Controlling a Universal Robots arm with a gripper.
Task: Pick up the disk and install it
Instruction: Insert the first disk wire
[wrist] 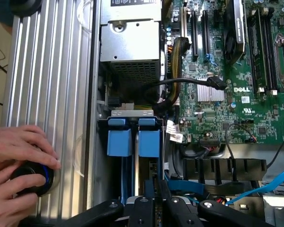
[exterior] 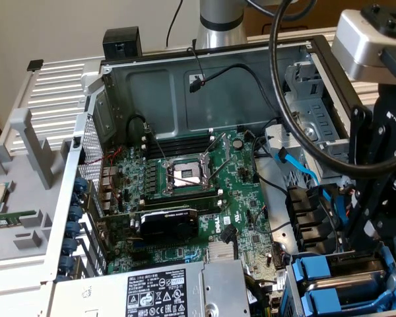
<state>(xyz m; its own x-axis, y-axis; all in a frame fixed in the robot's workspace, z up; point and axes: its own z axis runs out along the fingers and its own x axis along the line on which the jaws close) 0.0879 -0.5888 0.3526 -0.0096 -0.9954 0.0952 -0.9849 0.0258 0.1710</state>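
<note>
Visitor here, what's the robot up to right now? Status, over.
Gripper low over the drive bay. Disk: seemingly the blue-framed unit right beneath it, in its slot beside another blue tray. Blue cable close by; nothing seen blocking.

Gripper (exterior: 371, 228) sits low, just above the blue drive trays (exterior: 317, 281). Motherboard (exterior: 198, 188) lies to the exterior view's left of it. Power supply (exterior: 165, 290) lies beyond the trays, same side.

I'm counting 2 blue tray fronts (wrist: 119, 143) and (wrist: 149, 143), 1 power-supply box (exterior: 185, 290), 1 green motherboard (exterior: 247, 191), 1 graphics card (exterior: 166, 223), 1 gripper (wrist: 157, 187), and 2 hands (wrist: 19, 142) and (wrist: 4, 198) resting on 1 black knob (wrist: 33, 176).
</note>
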